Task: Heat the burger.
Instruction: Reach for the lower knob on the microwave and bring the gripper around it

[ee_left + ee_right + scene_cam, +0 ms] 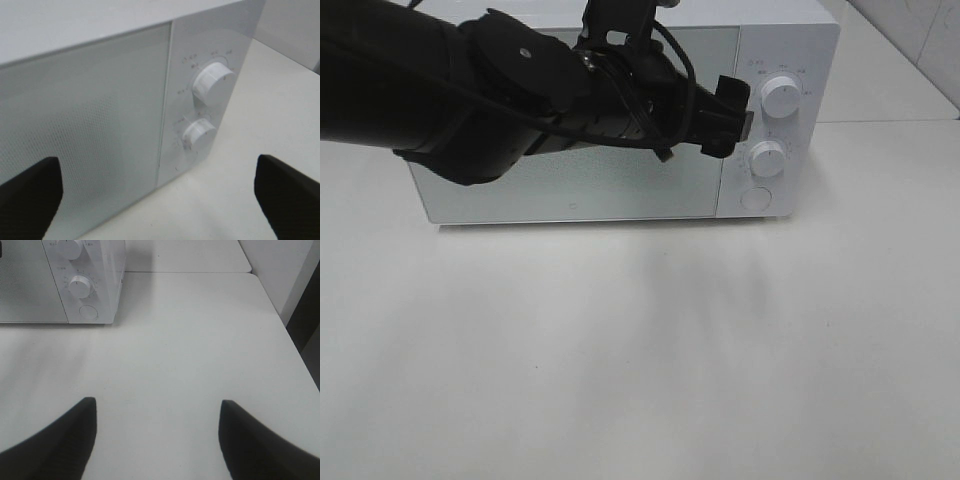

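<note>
The burger is out of view. The white microwave (570, 190) stands at the back of the table with its door shut; it also shows in the left wrist view (90, 115) and the right wrist view (30, 290). Its panel has an upper knob (781, 97), a lower knob (767, 158) and a round button (756, 197). My left gripper (735, 120) is in front of the door's right edge, just left of the knobs, open and empty (155, 170). My right gripper (156, 410) is open and empty over bare table, well to the right of the microwave.
The white table (640, 350) spreads in front of the microwave. Its right edge (295, 347) drops to a dark gap. A second white surface (200, 255) adjoins at the back right. My black left arm (470, 90) crosses in front of the microwave door.
</note>
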`<state>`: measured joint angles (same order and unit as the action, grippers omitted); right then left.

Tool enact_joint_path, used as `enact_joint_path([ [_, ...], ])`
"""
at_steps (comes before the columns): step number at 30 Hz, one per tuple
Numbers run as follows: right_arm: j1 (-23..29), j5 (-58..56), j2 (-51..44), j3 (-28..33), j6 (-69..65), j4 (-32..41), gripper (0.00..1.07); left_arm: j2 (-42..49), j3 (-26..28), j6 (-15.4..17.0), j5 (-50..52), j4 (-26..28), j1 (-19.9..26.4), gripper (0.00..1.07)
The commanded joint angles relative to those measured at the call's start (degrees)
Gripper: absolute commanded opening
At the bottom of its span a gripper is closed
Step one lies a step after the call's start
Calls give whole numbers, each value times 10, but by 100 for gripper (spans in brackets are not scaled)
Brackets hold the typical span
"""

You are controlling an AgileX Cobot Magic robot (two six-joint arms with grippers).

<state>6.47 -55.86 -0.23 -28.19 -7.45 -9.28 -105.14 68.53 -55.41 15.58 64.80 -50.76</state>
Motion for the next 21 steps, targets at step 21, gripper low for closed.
enact_joint_path([
  [21,-2,8,-17,1,4,0,69,197,-165,-446,17,386,15,100],
])
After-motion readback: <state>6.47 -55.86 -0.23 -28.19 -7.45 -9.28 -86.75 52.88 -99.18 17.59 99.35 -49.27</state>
